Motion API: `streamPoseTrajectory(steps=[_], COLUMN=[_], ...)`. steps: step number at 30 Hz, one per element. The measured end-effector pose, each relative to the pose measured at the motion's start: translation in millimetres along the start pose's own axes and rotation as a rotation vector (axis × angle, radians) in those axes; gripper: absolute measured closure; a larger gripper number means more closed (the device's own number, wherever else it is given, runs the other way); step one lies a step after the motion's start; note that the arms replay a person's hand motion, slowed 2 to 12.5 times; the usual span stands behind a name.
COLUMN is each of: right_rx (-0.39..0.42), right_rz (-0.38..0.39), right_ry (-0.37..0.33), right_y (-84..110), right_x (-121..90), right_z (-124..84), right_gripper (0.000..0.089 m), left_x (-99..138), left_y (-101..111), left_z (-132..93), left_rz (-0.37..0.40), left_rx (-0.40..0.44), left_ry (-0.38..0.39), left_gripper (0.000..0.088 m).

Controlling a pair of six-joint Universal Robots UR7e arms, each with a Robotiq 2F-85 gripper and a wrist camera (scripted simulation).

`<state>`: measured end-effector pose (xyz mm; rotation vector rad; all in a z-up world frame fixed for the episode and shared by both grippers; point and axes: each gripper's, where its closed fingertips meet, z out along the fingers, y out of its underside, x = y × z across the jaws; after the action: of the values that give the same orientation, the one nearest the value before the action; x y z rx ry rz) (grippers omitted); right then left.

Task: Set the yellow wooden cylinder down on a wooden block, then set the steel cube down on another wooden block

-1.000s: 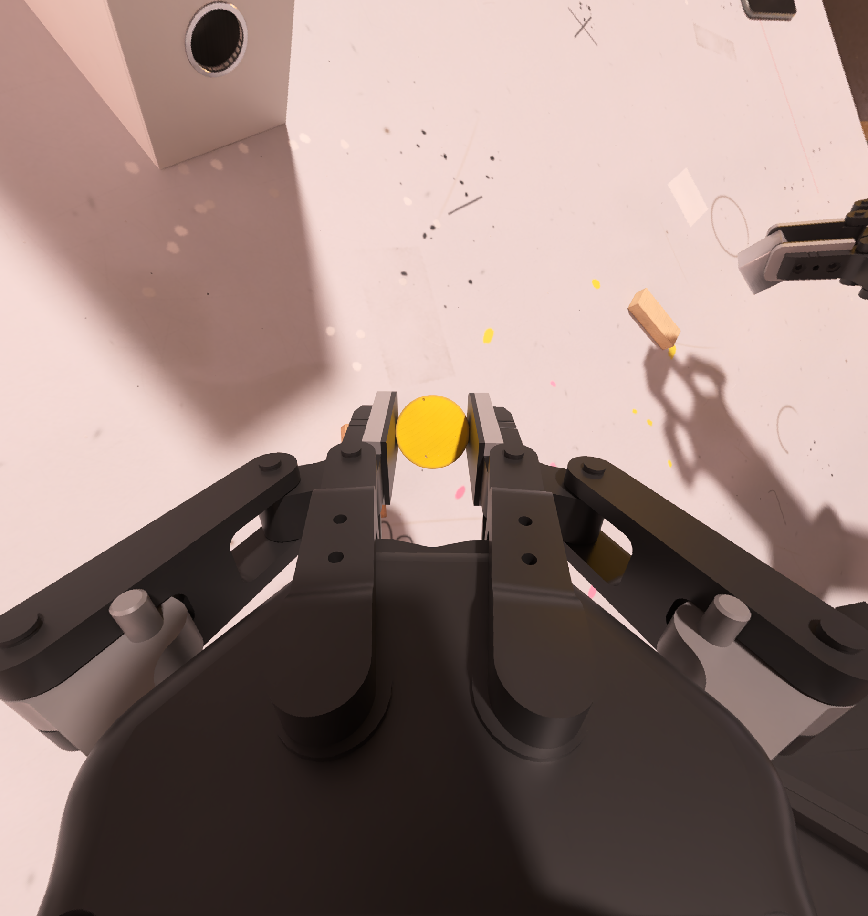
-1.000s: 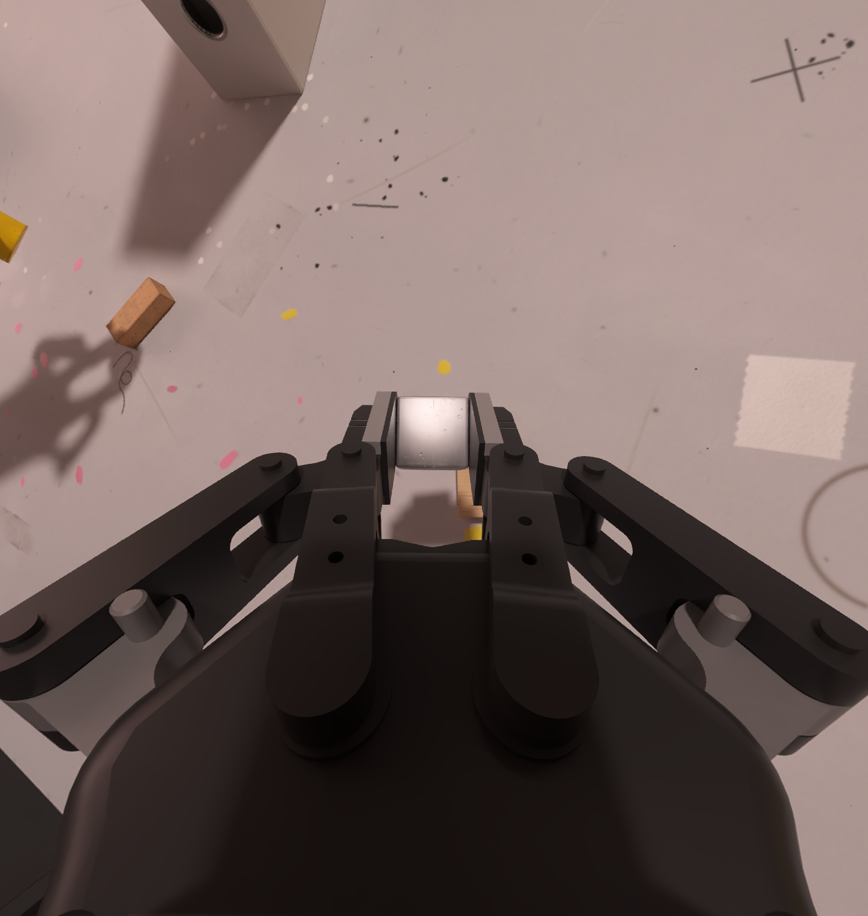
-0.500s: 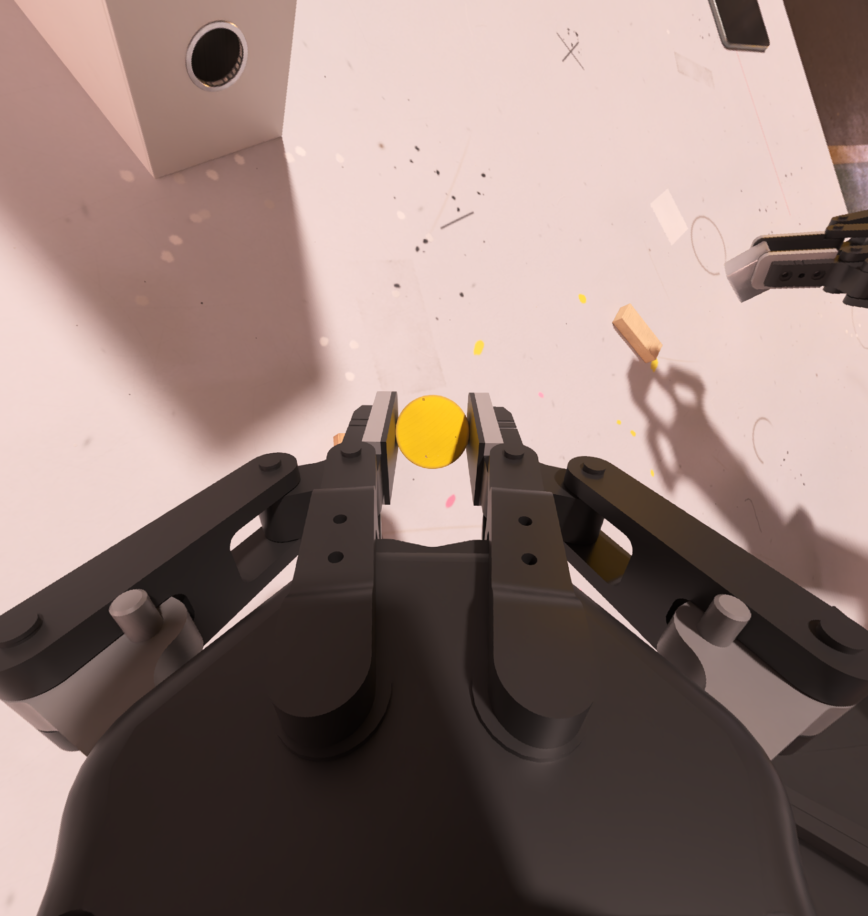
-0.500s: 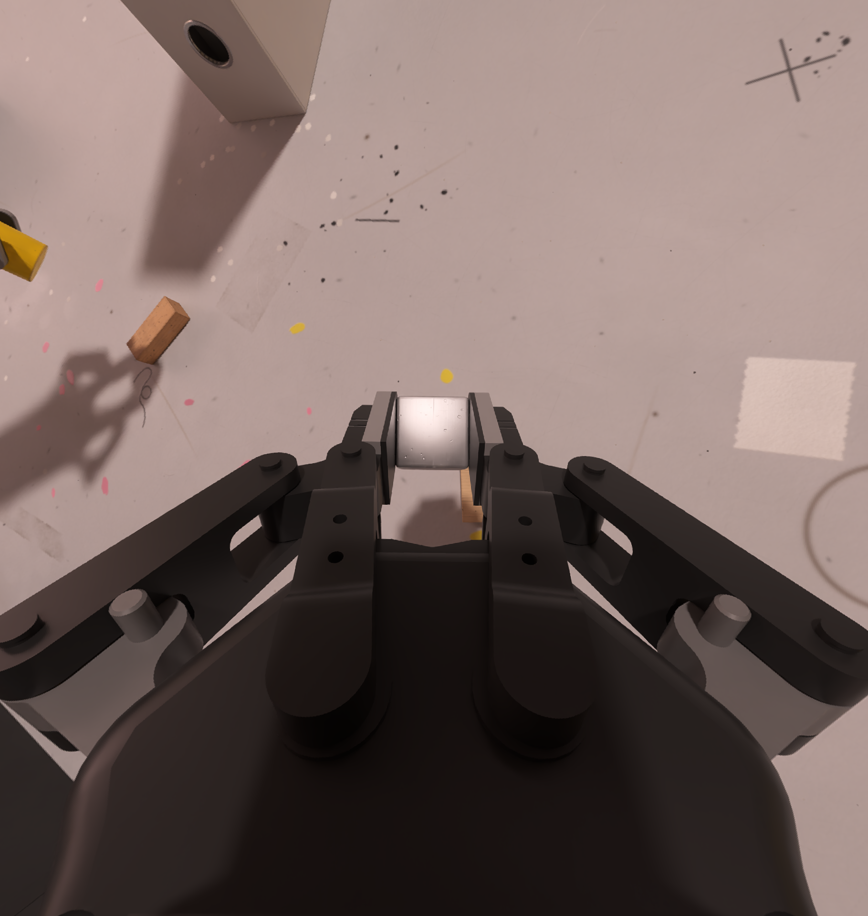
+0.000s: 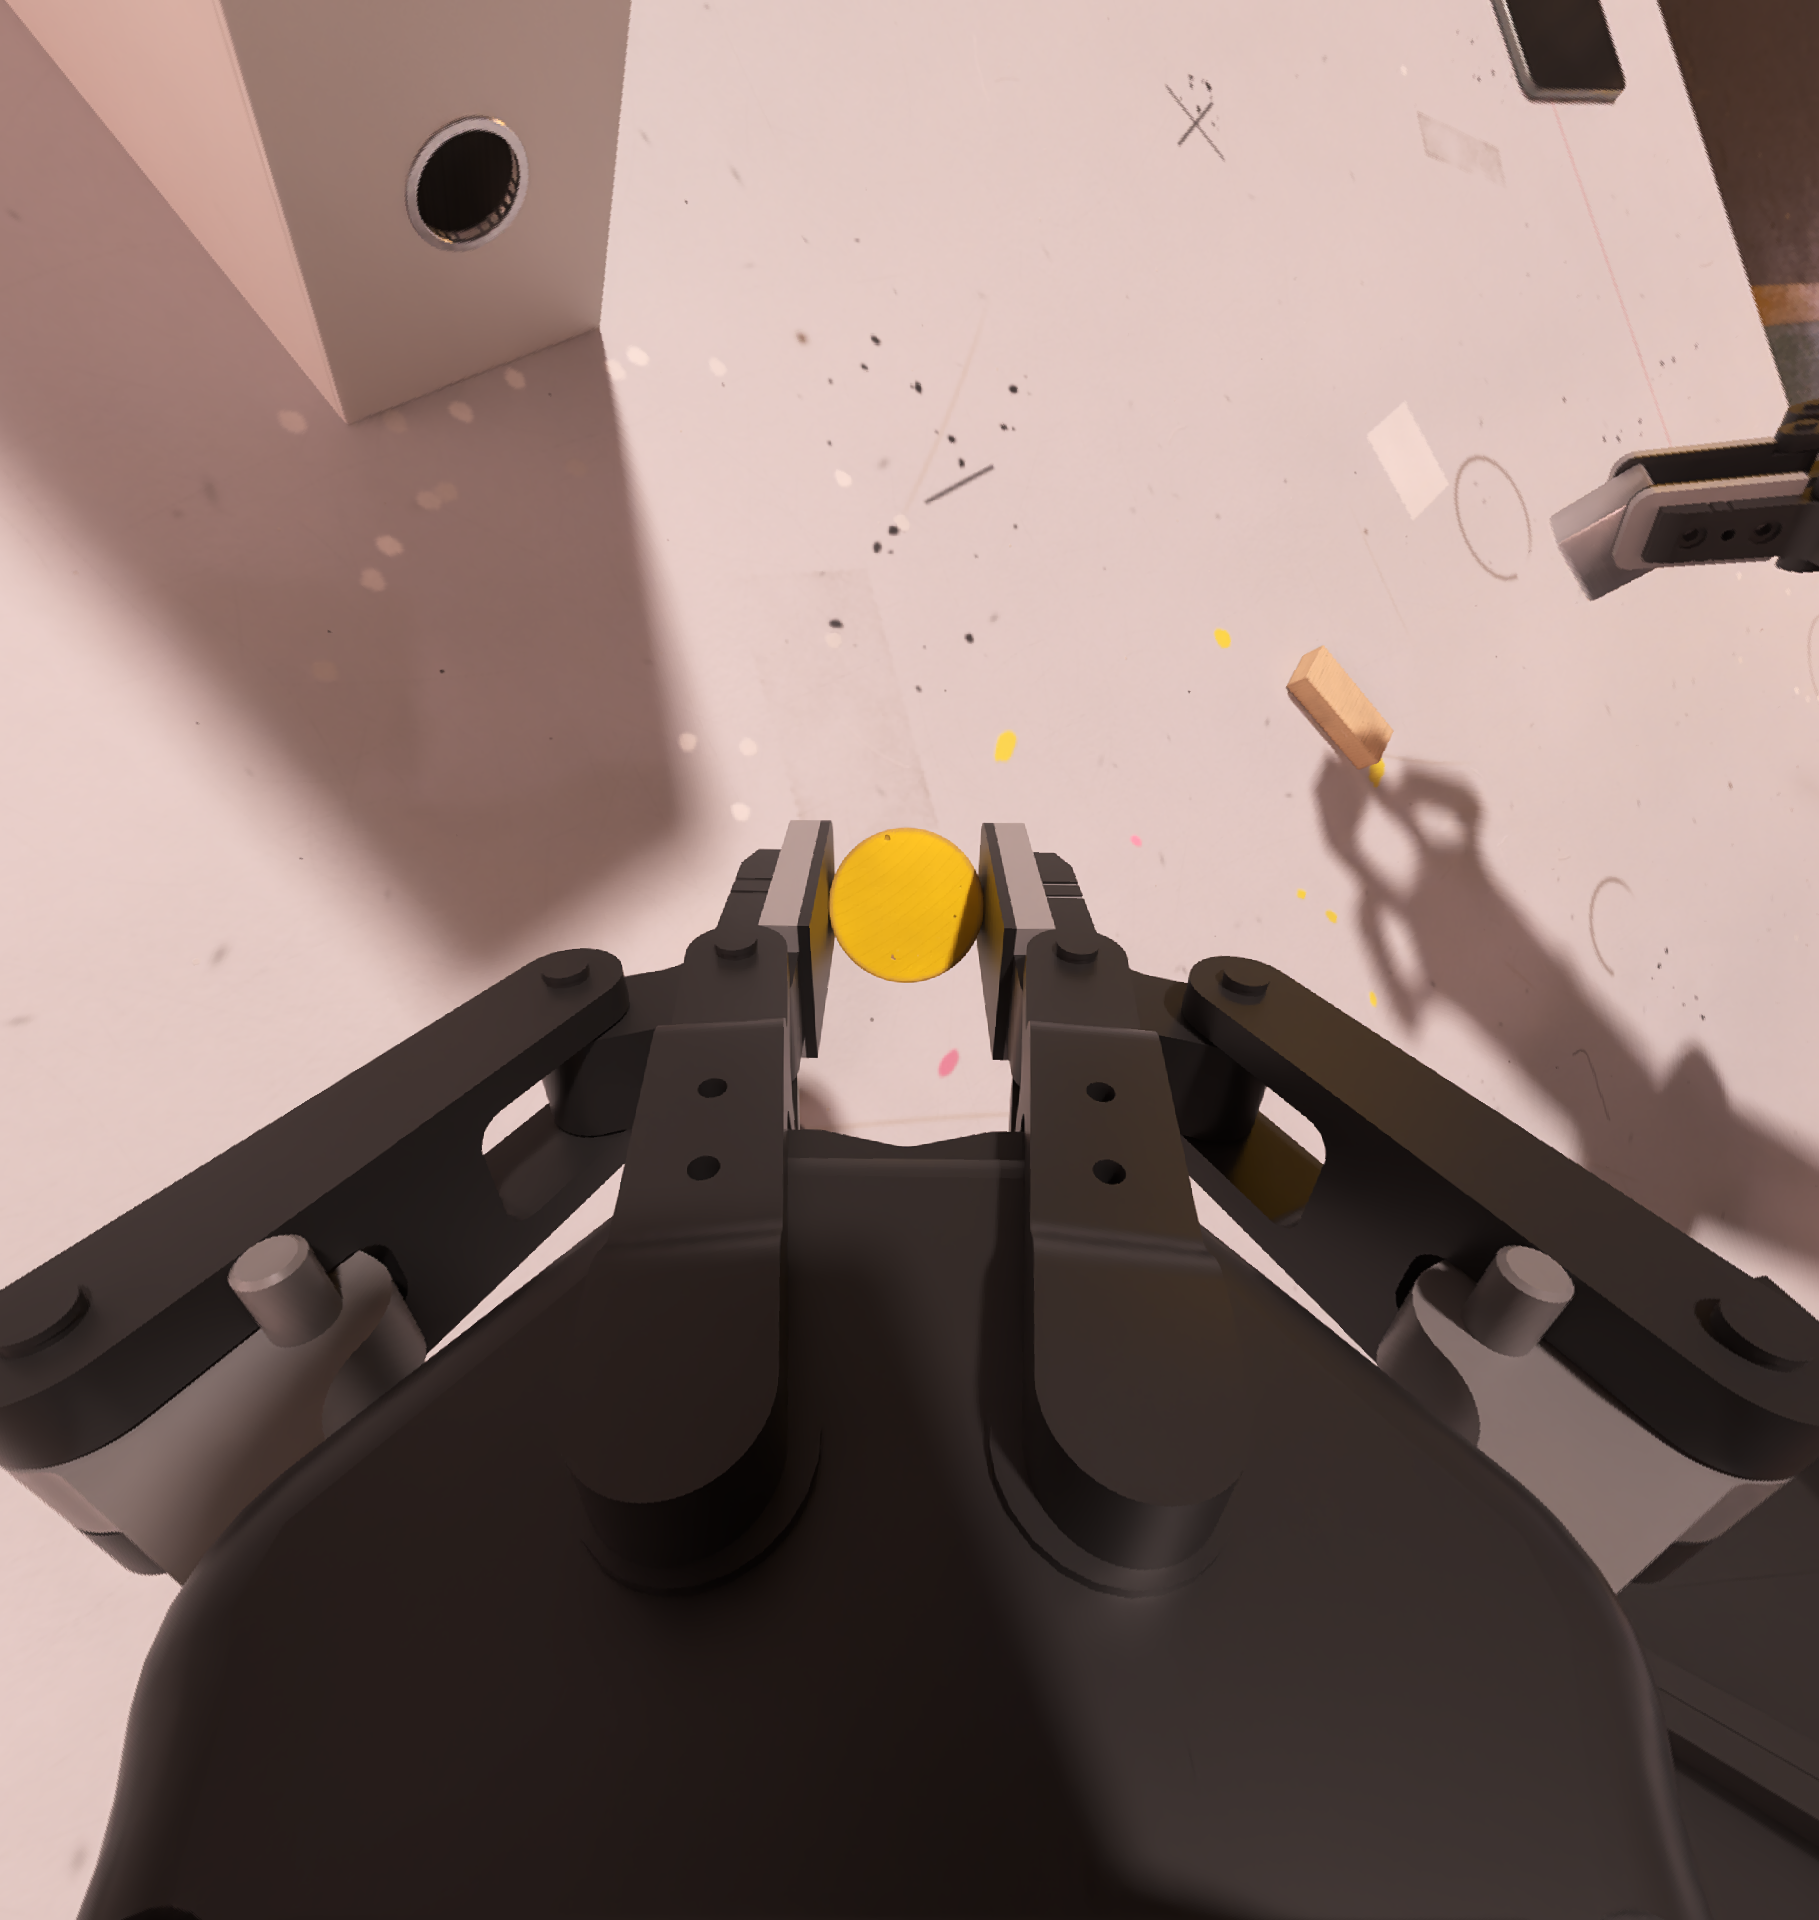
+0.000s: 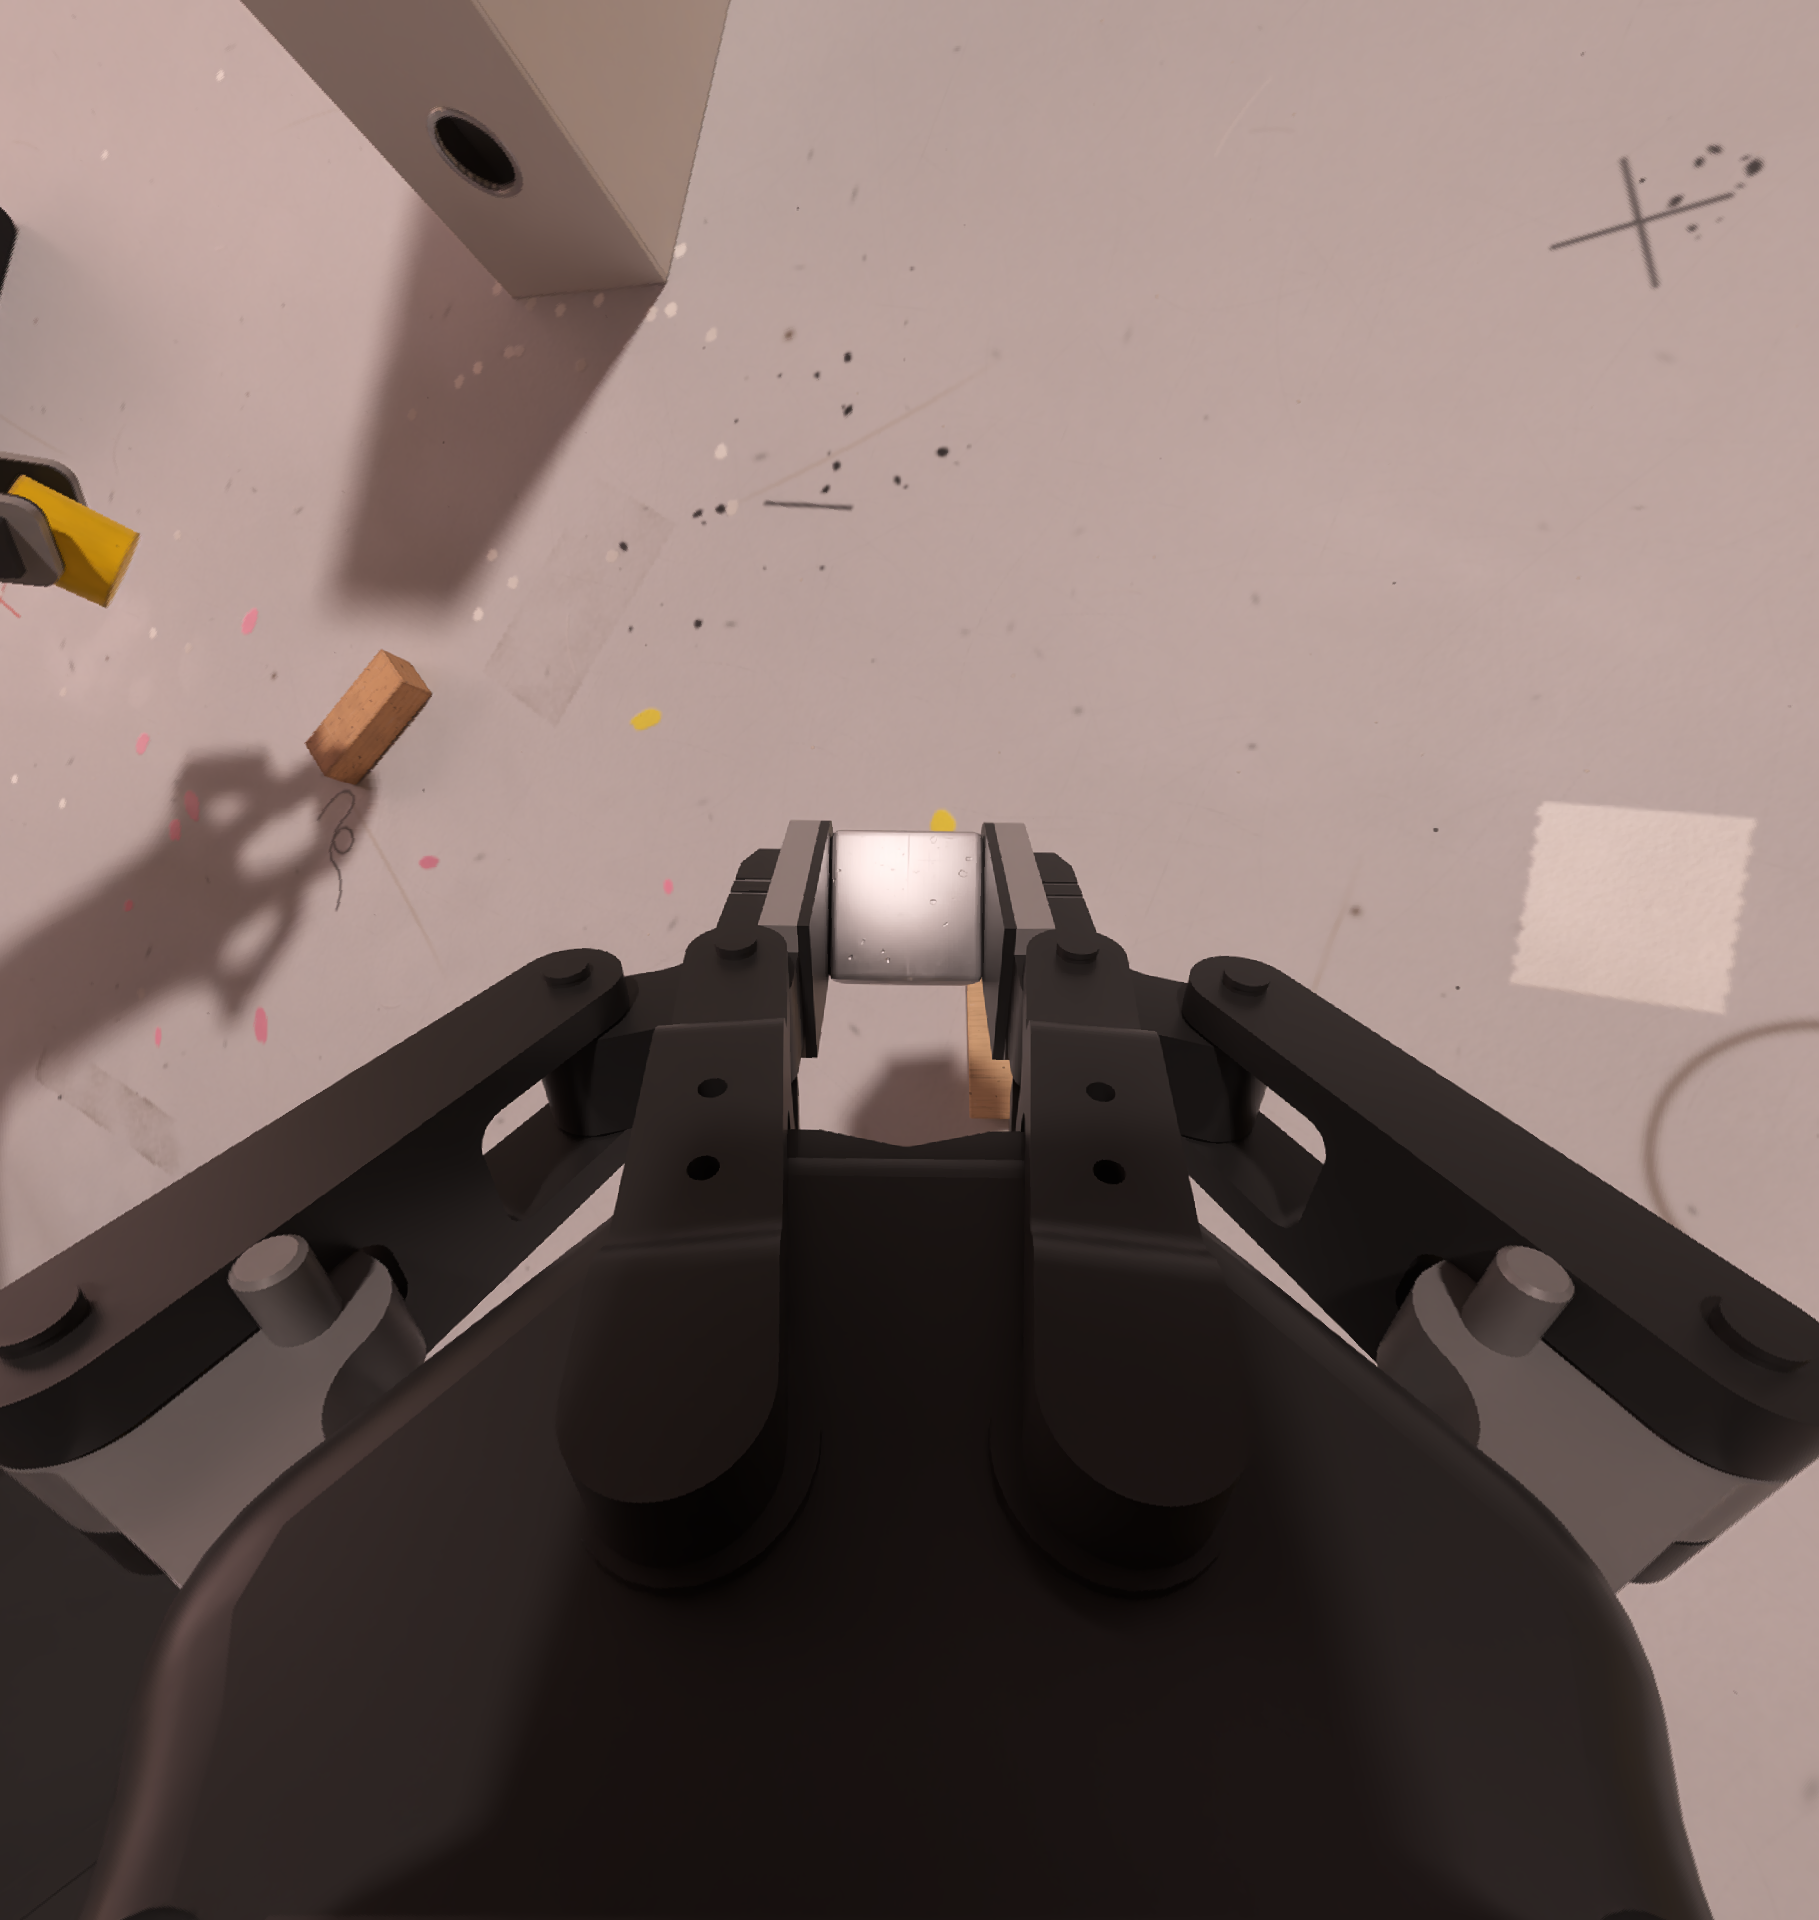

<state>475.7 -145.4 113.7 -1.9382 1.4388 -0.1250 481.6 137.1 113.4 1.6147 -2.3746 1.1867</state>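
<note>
My left gripper (image 5: pixel 905 868) is shut on the yellow wooden cylinder (image 5: pixel 905 904) and holds it above the table, its round end facing me. A wooden block (image 5: pixel 1339 709) lies on the table ahead to the right. My right gripper (image 6: pixel 907 868) is shut on the steel cube (image 6: pixel 907 904), also held above the table. A second wooden block (image 6: pixel 988 1060) shows partly under its right finger. The first block (image 6: pixel 368 717) lies to the left in the right wrist view, with the left gripper's cylinder (image 6: pixel 89 551) beyond it.
A white box (image 5: pixel 448 208) with a round hole stands at the back left; it also shows in the right wrist view (image 6: pixel 531 135). A pale paper square (image 6: pixel 1632 904) lies flat at the right. A dark flat object (image 5: pixel 1565 47) sits at the far edge.
Both grippers have risen with their loads; the table and the wooden block look smaller and farther away. The grips have not changed.
</note>
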Motion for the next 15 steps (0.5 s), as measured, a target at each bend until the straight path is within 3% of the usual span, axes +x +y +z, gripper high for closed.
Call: streamPoseTrajectory(steps=[15], right_rx=[0.009], right_rz=[0.030], right_ry=[-0.007], right_y=[-2.5], right_x=[-0.7], right_z=[-0.2], right_gripper=[0.0643], left_x=[0.1], left_y=[-7.9], left_z=[-2.3], left_rz=[0.003], left_rx=[0.008], left_ry=[0.004], left_gripper=[0.0632])
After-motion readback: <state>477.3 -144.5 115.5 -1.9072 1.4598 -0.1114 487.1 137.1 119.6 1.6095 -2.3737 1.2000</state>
